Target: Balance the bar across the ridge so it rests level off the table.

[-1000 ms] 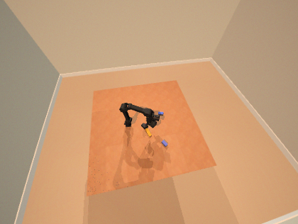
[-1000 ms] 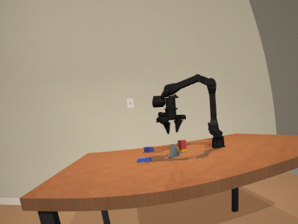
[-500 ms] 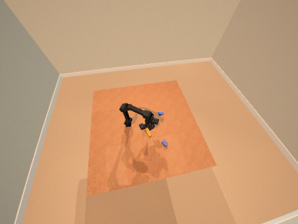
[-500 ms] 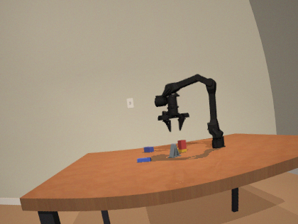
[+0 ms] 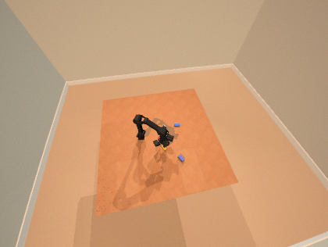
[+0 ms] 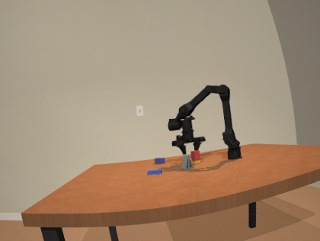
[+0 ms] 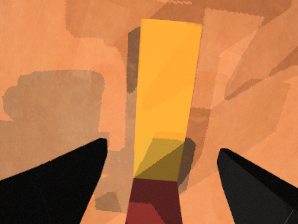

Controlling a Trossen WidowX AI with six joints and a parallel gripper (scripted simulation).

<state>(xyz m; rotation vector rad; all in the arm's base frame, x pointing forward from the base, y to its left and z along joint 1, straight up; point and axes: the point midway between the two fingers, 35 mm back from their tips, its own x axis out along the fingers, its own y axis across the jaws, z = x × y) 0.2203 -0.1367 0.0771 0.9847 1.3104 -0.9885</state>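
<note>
The bar (image 5: 164, 148) (image 6: 196, 162) (image 7: 169, 75) is yellow and lies on the table, with a red block (image 6: 195, 155) (image 7: 150, 214) on one end. The grey ridge (image 6: 186, 162) stands beside it in the exterior view; it is hidden in the top view and out of the wrist view. My gripper (image 6: 190, 152) (image 7: 162, 151) is open and points down above the bar. In the wrist view its fingers are on either side of the bar near the red end, with a gap on both sides. The fingertips are about level with the red block's top in the exterior view.
One blue block (image 5: 181, 158) (image 6: 155, 171) lies on the table (image 5: 125, 113) (image 6: 95, 191) past the ridge. Another blue block (image 5: 176, 125) (image 6: 159, 161) lies on the other side. The arm's base (image 5: 140, 136) (image 6: 234, 152) stands on the table. Shadows cross the surface around the bar.
</note>
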